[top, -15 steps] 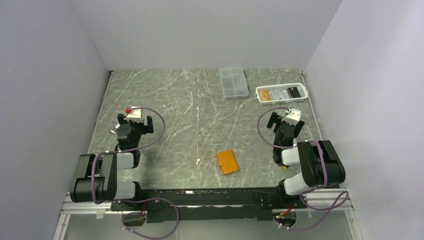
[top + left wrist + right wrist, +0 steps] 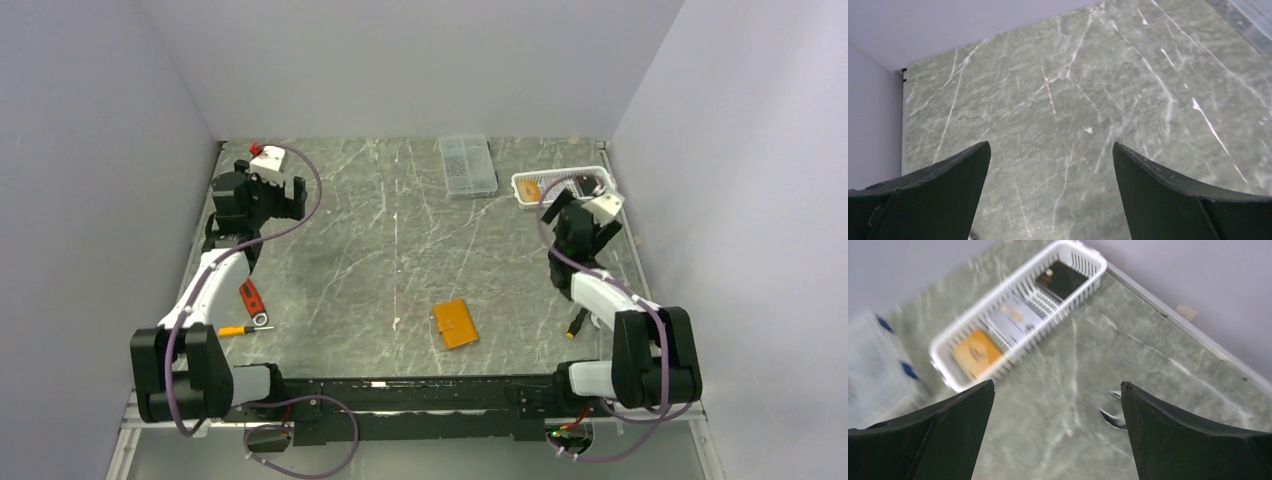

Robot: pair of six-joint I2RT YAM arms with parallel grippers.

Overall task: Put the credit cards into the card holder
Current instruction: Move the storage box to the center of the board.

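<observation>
Both grippers are wide open, with nothing pinched.
The left gripper (image 2: 1050,150) has its two black fingers (image 2: 933,190) spread apart over the grey-green marble table (image 2: 1073,75). The right gripper (image 2: 1055,387) is spread wide too, up above the table near the white slotted plastic basket (image 2: 943,367). Three thin flat plastic cards lie in a row in the basket: an orange-gold card (image 2: 975,352), a pale blue card (image 2: 1015,317) and a black card (image 2: 1063,280). The small orange folding wallet (image 2: 455,323) lies shut on the table near the front, between the arms, well apart from the basket.
</observation>
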